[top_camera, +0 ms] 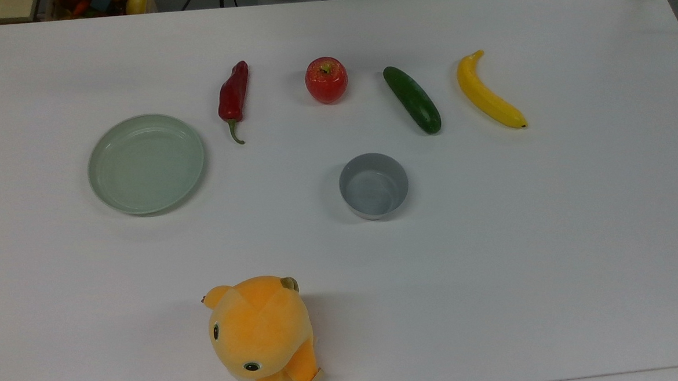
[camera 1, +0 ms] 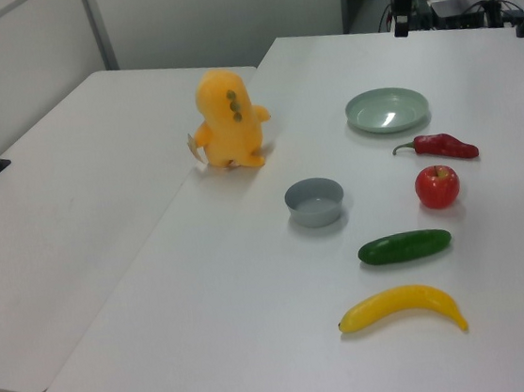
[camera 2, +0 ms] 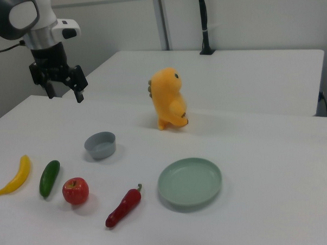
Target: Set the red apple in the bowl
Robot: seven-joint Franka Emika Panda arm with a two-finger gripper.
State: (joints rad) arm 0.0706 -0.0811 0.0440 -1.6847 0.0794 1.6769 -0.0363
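we find the red apple (top_camera: 326, 79) upright on the white table (top_camera: 550, 231), stem dimple facing up, no long axis to speak of, between the chili pepper (top_camera: 234, 97) and the cucumber (top_camera: 412, 99) in the top view. the grey bowl (top_camera: 373, 186) sits nearer, empty; the pale-green plate (top_camera: 146, 163) is empty too. in the right view the gripper (camera 2: 64, 91) hangs high at far left, fingers apart, holding nothing.

The red apple (camera 1: 437, 186) sits on the table (camera 1: 238, 322), apart from the bowl (camera 1: 315, 202).
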